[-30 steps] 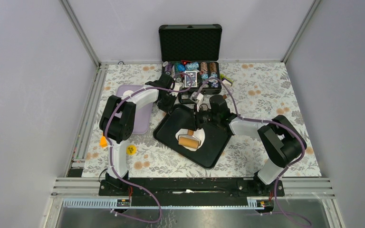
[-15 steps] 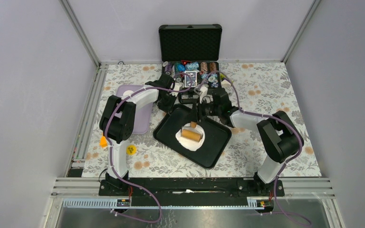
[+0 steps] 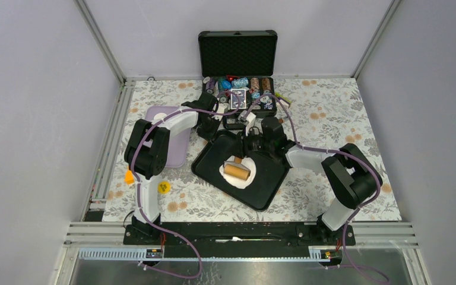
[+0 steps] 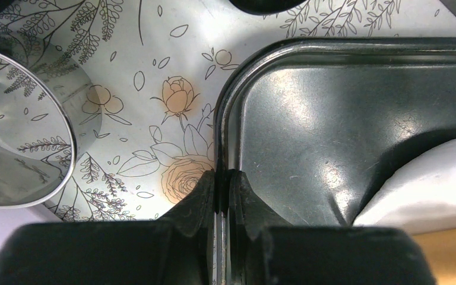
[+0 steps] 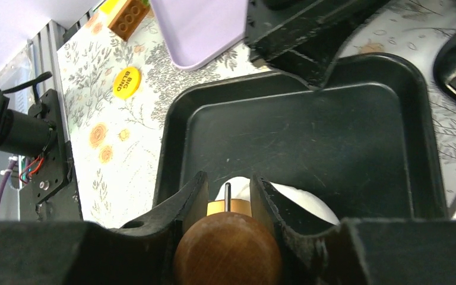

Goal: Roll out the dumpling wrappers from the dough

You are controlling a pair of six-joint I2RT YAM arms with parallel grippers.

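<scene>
Leftward first, a lavender tray lies along the left edge of the floral cloth, with an orange brick and a yellow disc near its front corner. A steel ring cutter stands on the cloth near the black tray, apart from its rim. The left gripper is pinched narrow on that rim at the tray's back-left edge, one finger inside and one outside. The tray sits cornerwise, one corner toward the arm bases. The dough, a flat white sheet, lies in the middle of the tray, short of the walls, with bare black floor around it. A wooden rolling pin rests on it. The right gripper clasps the pin's round handle between its fingers, reaching in over the tray's back-right edge. An open black case stands close behind. Right of the tray a broad stretch of cloth runs to its far edge
</scene>
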